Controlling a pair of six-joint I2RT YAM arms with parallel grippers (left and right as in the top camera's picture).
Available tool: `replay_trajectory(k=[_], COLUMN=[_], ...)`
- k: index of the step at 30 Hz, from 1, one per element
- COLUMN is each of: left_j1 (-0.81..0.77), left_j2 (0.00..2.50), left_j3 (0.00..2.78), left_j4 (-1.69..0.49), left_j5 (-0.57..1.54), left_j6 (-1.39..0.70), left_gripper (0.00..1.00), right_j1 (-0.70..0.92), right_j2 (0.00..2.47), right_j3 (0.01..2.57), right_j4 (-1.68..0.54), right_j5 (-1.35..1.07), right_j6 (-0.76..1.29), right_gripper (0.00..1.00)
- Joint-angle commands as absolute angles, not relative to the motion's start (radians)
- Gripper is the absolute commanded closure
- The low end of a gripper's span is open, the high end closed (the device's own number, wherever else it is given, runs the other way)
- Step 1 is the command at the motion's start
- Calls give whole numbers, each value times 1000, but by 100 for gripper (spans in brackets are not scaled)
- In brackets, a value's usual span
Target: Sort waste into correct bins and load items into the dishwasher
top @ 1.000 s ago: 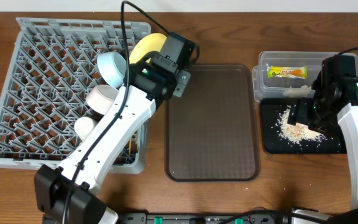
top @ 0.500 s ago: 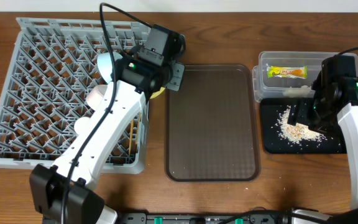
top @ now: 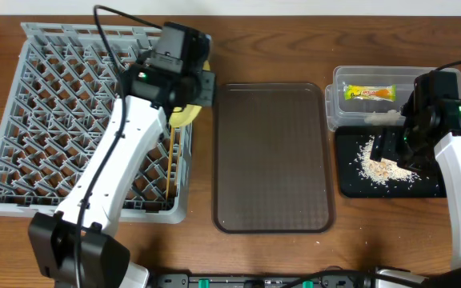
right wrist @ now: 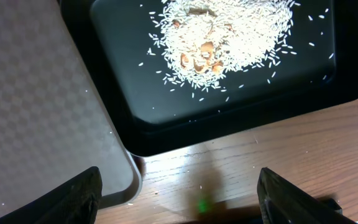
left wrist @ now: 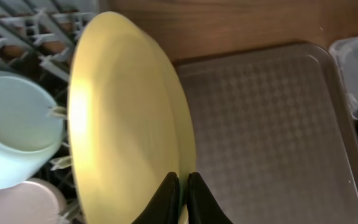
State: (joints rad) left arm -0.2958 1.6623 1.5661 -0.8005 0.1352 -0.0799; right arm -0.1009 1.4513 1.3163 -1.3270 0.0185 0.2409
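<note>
Nearly done, I reckon: my left pincer (left wrist: 180,186) clamps the yellow plate (left wrist: 123,118) at the dish rack's (top: 54,104) 2 o'clock corner, not slotted yet. Snack wrapper (top: 368,93) sits in the clear tub (top: 336,108), rice (right wrist: 229,37) in the black tray (right wrist: 123,106), and my right pincer (right wrist: 182,190) gapes wide above it.

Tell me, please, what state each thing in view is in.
Yellow plate: on edge, gripped at the rim.
Left end effector: shut on the plate.
Right end effector: open, empty.
Black tray: holding rice scraps.
Clear tub: holding a wrapper.
Blue bowl: in the rack.
</note>
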Motion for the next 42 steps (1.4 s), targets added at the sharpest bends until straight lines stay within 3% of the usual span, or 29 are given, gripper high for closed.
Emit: replay_trajectory(k=[1,8,10,11,14,16,26,28,31,37,42], left_j1=[-238,-130,-104,-92,-61,-49,-83,-91,-90,-88,-88], left_j2=[1649,1649,1649,1649,1648,1632,1481,1486,1496,1496,1431], left_j3=[1589,1589,1588,1588,1588,1588,1588,1587,1566,1526,1451], left_j4=[-810,-810,-811,-813,-814,-814,-955,-1006,-1111,-1295,-1309], left_j5=[131,131,131,131,131,131,131,130,130,120,118], left_j6=[-88,-88,-88,-88,-88,-87,-87,-87,-88,-122,-117], left_gripper=[92,92,83,69,45,40,30,29,21,16,15], right_j1=[-111,-111,-111,-111,-111,-110,19,64,106,71,52], right_j2=[1438,1438,1438,1438,1438,1438,1438,1440,1459,1493,1449], right_j3=[1324,1324,1324,1324,1324,1324,1324,1324,1324,1322,1317], right_j4=[-1329,-1329,-1329,-1329,-1328,-1324,-1019,-921,-833,-964,-1038], right_j5=[19,18,18,18,18,17,-127,-78,4,3,3], right_j6=[231,231,231,231,231,231,128,125,125,115,123], right_gripper=[22,22,22,22,21,21,16,14,2,1,1])
